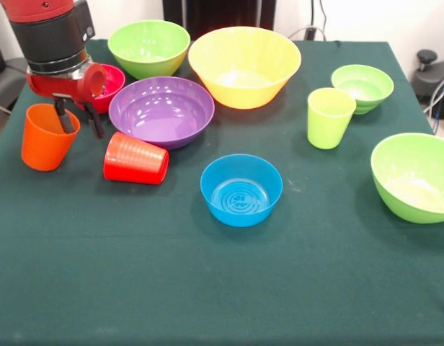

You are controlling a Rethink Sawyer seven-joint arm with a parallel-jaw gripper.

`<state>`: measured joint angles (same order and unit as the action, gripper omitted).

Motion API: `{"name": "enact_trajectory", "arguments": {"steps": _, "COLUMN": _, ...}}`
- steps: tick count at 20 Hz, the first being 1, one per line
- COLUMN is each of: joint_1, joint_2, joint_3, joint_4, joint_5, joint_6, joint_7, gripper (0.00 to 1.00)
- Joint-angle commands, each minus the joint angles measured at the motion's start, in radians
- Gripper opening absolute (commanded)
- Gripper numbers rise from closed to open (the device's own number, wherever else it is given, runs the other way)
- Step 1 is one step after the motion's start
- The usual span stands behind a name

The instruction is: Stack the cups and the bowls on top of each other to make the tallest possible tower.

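Item, gripper (78, 119): upper left of the frame. I read its two dark fingers as spread apart, one dipping inside the orange cup (48, 137), the other outside over the rim's right side, nothing clamped yet.

Item, orange cup: upright at the left edge, just beside the red cup (135, 159), which lies on its side.

Item, bowls: magenta (110, 83) behind the gripper; purple (161, 110) centre-left; yellow (244, 65) top centre; blue (241, 189) centre; three lime green, top left (148, 47), upper right (362, 86), right edge (415, 176).

Item, lime green cup (329, 117): upright, right of centre.

Step in hand, as I judge it: taking the orange cup's wall. No tower stands yet. Next I would need to pinch the rim, then lift straight.
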<state>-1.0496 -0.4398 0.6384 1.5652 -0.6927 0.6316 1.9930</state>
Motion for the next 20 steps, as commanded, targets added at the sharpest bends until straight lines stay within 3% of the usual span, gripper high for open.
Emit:
{"name": "enact_trajectory", "arguments": {"steps": 1, "joint_1": 0.017, "joint_2": 0.003, "joint_3": 0.033, "joint_4": -0.060, "joint_5": -0.067, "joint_6": 0.049, "joint_7": -0.297, "gripper": 1.00}}
{"name": "enact_trajectory", "arguments": {"steps": 11, "joint_1": 0.014, "joint_2": -0.008, "joint_3": 0.026, "joint_4": -0.052, "joint_5": -0.076, "joint_6": 0.053, "joint_7": -0.300, "gripper": 1.00}}
{"name": "enact_trajectory", "arguments": {"steps": 20, "joint_1": 0.013, "joint_2": 0.037, "joint_3": 0.025, "joint_4": -0.080, "joint_5": -0.096, "joint_6": 0.028, "joint_7": -0.306, "gripper": 1.00}}
